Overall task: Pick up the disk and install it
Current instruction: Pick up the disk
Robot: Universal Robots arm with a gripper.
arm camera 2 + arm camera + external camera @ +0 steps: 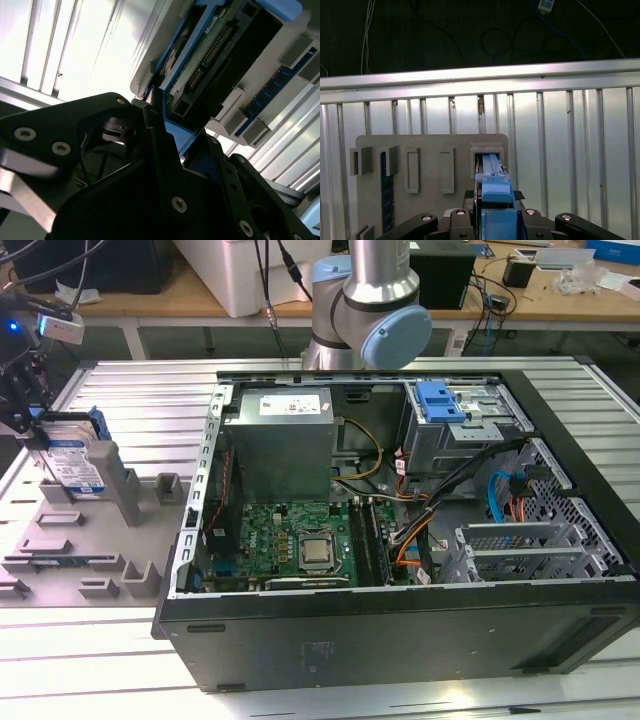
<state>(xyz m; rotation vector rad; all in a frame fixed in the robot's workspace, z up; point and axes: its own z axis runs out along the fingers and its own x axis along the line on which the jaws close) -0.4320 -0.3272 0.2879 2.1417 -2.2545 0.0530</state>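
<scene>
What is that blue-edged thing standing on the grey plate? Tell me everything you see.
The disk: a flat silver-metal hard drive with a blue-and-white label, framed by a blue plastic rail. It stands on edge in a slot of the grey fixture plate, at the exterior view's left, outside the computer case. Its connector edge shows in the second wrist view. The gripper straddles its upper edge.

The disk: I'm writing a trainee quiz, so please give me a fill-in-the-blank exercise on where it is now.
1. The disk stands ___ in a grey holder.
2. It is outside the computer case, on the exterior view's ___.
3. The plastic frame around the disk is ___.
Missing words: upright; left; blue.
</scene>
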